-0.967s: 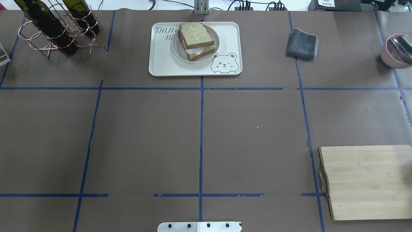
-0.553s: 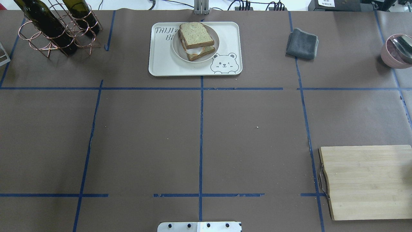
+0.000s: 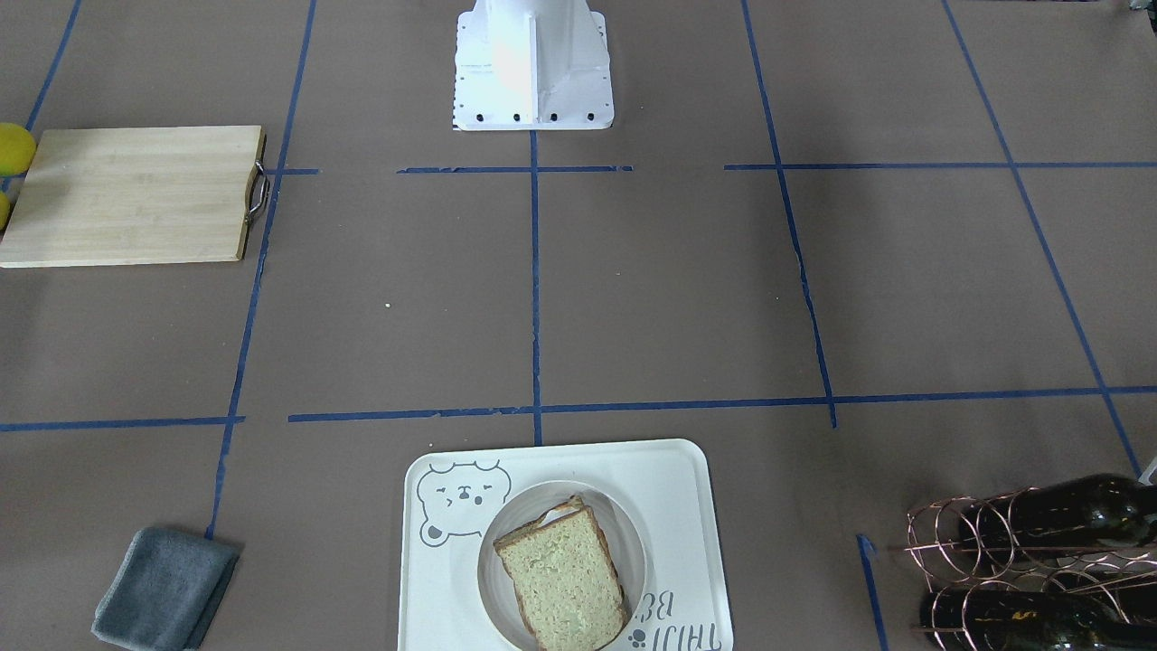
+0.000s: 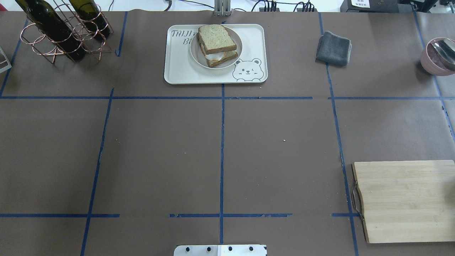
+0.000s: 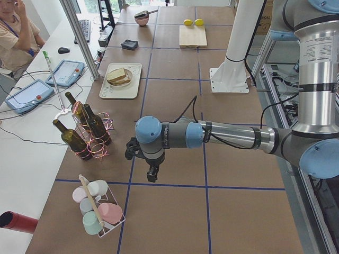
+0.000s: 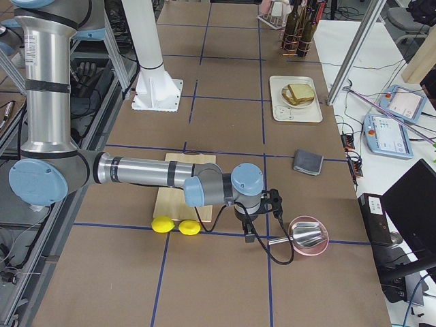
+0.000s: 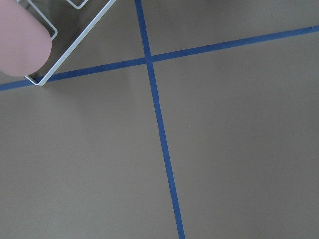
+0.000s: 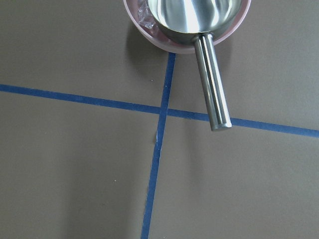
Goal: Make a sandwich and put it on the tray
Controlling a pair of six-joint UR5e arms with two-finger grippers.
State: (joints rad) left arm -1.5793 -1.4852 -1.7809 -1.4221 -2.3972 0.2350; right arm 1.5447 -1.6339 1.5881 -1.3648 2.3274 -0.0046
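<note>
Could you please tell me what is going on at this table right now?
Nothing is being handled. The sandwich sits assembled on a round plate on the tray, across from the robot's base. The left gripper hangs over the table near a rack of wine bottles, and the right gripper hangs beside a pink bowl with a metal scoop in it. Whether either gripper is open cannot be told.

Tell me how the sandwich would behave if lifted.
The sandwich probably squashes easily, being soft sliced bread. Its layers may slide apart: the top slice sits skewed over the lower slice, with the egg showing between.
</note>
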